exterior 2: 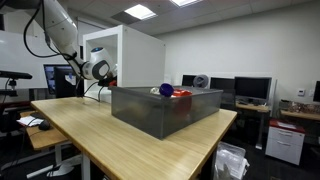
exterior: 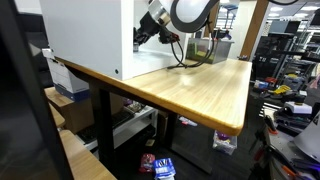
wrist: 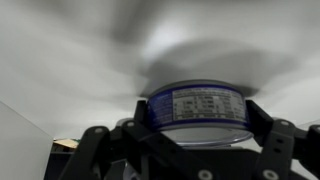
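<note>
- Tin: a round labelled tin (wrist: 197, 105) with a blue rim sits between the fingers. It is held above table height and well apart from the grey bin (exterior 2: 165, 110), beyond the bin's far end rather than over it.
- Gripper (wrist: 198, 120) is closed partway onto the tin's curved wall, with a finger (wrist: 143, 112) on each side. That looks to me like only two narrow lines of contact.
- Likeliest failure: a smooth round wall rolls or slides out of such a pinch, above all in a quick swing. Everything behind the tin is smeared in the wrist view.
- A dropped tin would hit the white floor of the open box and could roll off its edge.
- Carried low toward the bin, tin or fingers could clip its wall — a blue object (exterior 2: 166, 90) and a red object (exterior 2: 181, 93) already lie inside.
</note>
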